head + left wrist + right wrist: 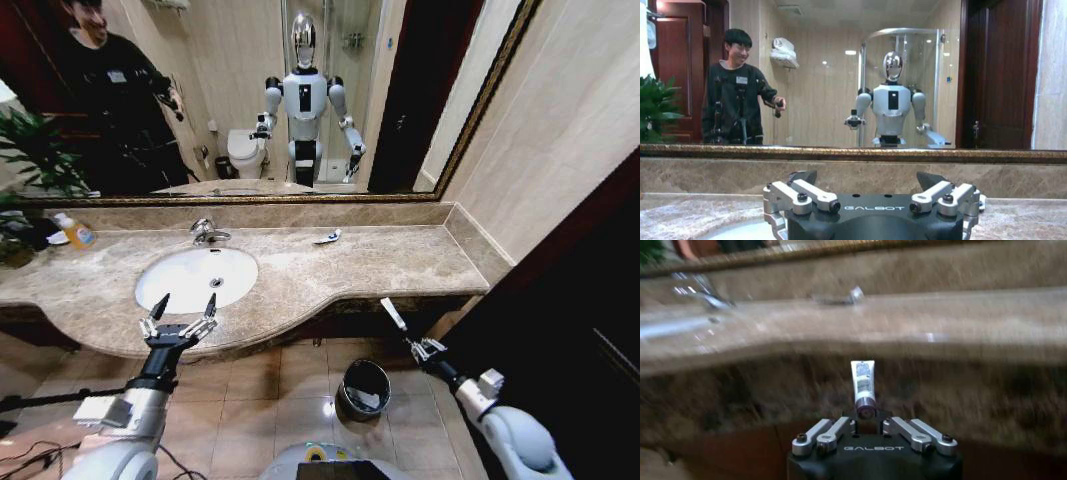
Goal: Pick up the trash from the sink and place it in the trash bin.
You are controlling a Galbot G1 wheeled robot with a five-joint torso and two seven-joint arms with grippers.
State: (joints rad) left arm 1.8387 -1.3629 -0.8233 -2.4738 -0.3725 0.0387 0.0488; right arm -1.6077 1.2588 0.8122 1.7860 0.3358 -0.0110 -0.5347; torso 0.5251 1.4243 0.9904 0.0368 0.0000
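Note:
My right gripper (413,345) (865,419) is shut on the capped end of a small white tube of trash (392,313) (862,381), held in the air in front of the counter edge. The round dark trash bin (365,388) stands on the floor below and to the left of it, with something pale inside. My left gripper (180,322) (867,181) is open and holds nothing, hovering at the front rim of the white oval sink (190,280) (733,231). Another white and blue piece of trash (328,237) (840,298) lies on the counter to the right of the basin, toward the back.
A chrome faucet (207,232) (703,296) stands behind the basin. A clear bottle with an orange label (76,232) and a plant (30,170) are at the counter's far left. The mirror (260,90) spans the back wall, and a dark door is at the right.

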